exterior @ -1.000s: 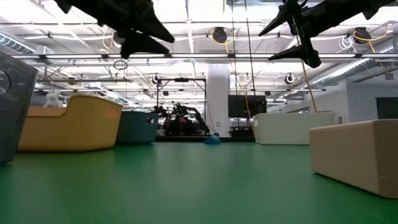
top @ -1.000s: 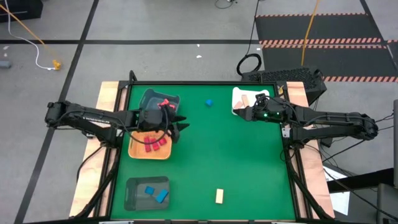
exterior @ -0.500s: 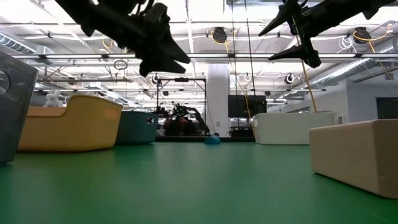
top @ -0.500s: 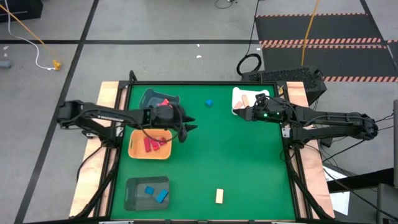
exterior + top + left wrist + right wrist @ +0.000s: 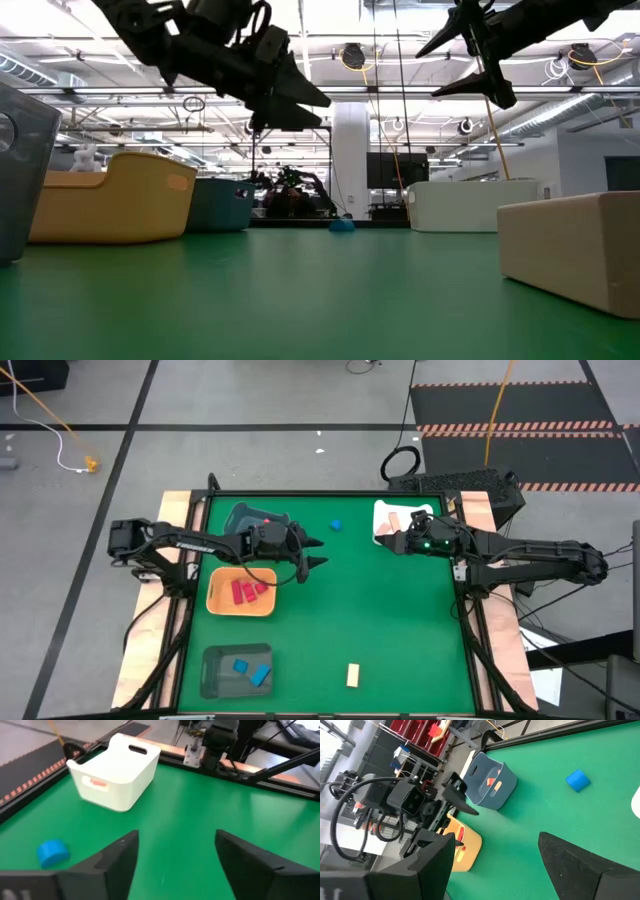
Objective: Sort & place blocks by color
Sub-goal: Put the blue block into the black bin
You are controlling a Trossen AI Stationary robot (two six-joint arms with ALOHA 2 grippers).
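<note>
left hand [image 5: 318, 553] moved off orange tray [image 5: 215, 603], open, empty | blue block [image 5: 337, 525] near | right hand [image 5: 385, 543] open

Setting: robotics lab or industrial test hall. Low view looks into a large open room with exposed ceiling trusses [image 5: 420, 95], hanging round lamps [image 5: 352, 55], ducting and a white structural column [image 5: 350, 160]; further equipment stands in the far background. High view shows a grey sealed floor [image 5: 250, 400] marked with black tape lines, hazard-striped black mats [image 5: 520, 410] at far right, loose cables [image 5: 400, 460] and an orange cord. The green-covered worktop [image 5: 380, 610] sits in a black frame with two arms clamped to its sides.
</note>
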